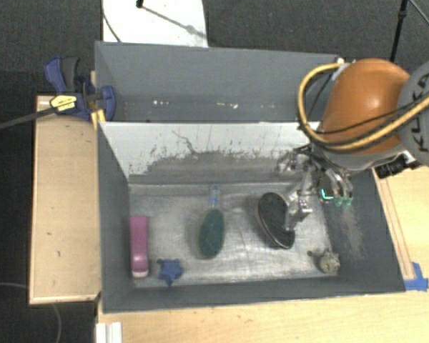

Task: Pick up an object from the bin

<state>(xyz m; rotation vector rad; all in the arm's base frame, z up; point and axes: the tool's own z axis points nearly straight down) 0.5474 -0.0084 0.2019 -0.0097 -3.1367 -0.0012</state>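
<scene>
Black oval object [274, 220], flat and dark, lies tilted on the floor of the grey metal bin [214, 77], right of centre in the frame and toward the bin's lower half. Directly beside it on its right, the arm's end effector [298, 213] reaches down from the right of the frame, its metal tip at the oval's upper right edge, touching or very nearly touching it. Whether the end effector is released or clenched cannot be told from this angle, and nothing is seen grasped in it. Above it, in the upper right of the frame, sits the rounded orange cover [365, 98] of the wrist, with yellow cables [309, 95] looping round it. Left of the oval, near the middle of the bin floor, lies a dark green brush [212, 236] with a pale blue handle pointing up the frame. Farther left, a pink block [139, 245] lies along the left wall, with a small blue piece [170, 269] just beside its lower end. A small grey-brown lump [329, 261] rests in the bin's lower right corner, apart from the oval.
</scene>
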